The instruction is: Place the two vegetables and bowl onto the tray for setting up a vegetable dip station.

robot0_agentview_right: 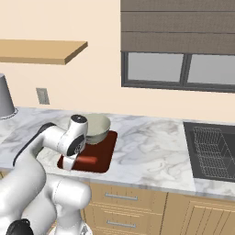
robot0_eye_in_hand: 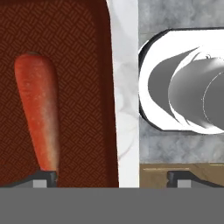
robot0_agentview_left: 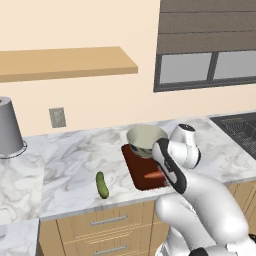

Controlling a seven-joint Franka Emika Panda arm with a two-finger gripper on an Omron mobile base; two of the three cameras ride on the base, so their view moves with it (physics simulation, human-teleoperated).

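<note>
The dark reddish-brown tray [robot0_agentview_left: 136, 170] lies on the marble counter near its front edge. The greyish-green bowl [robot0_agentview_left: 145, 140] with a cream inside stands on the tray's far end. The orange-red carrot [robot0_eye_in_hand: 37, 109] lies flat on the tray [robot0_eye_in_hand: 74, 65], also seen as the carrot [robot0_agentview_right: 87, 160] in the right base view. My gripper [robot0_eye_in_hand: 113, 177] hangs open just above the tray's near edge, one fingertip [robot0_eye_in_hand: 43, 177] beside the carrot's thin end, holding nothing. The dark green cucumber [robot0_agentview_left: 102, 185] lies on the counter left of the tray.
A tall grey metal cylinder [robot0_agentview_left: 9, 127] stands at the counter's far left. A sink [robot0_agentview_right: 213, 151] with a wire rack sits at the right. A wooden shelf [robot0_agentview_left: 65, 62] hangs on the wall above. Drawers [robot0_agentview_left: 107, 220] run below the counter edge.
</note>
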